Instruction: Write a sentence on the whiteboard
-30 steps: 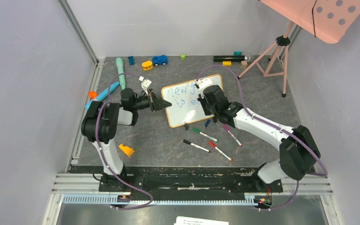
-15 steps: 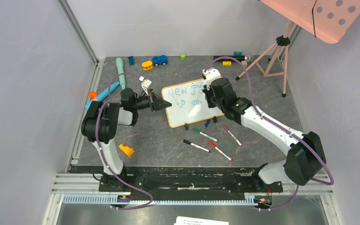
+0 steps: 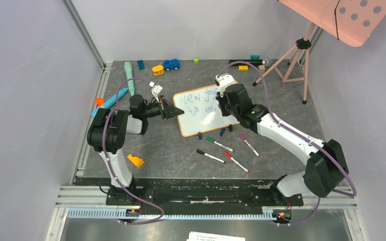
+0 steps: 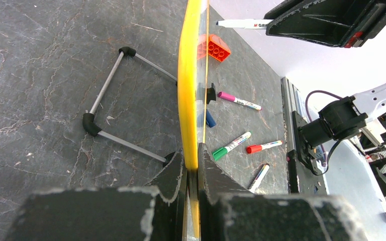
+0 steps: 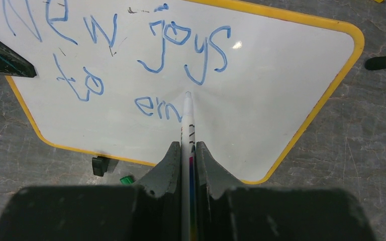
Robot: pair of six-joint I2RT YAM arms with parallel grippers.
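The whiteboard (image 3: 197,120) stands tilted on the grey table, its yellow-orange frame (image 4: 188,90) seen edge-on in the left wrist view. My left gripper (image 4: 191,150) is shut on the board's left edge (image 3: 180,112). The sentence (image 5: 130,60) in thin blue marker reads "New joys" with "to em" under it. My right gripper (image 5: 187,145) is shut on a white marker (image 5: 187,120). The marker's tip sits at the board face just right of and above "em". From above, the right gripper (image 3: 222,107) covers the middle right of the board.
Loose markers lie in front of the board: green (image 3: 219,144), black (image 3: 210,156), red (image 3: 236,161), pink (image 3: 249,144). An orange block (image 3: 135,160) sits near left. Toys line the back edge, including a blue car (image 3: 171,64). A tripod (image 3: 291,55) carries a pink dotted panel (image 3: 354,15) at the back right.
My right gripper has raised the marker a little, and more of the second line now shows. The left arm and the board have not moved.
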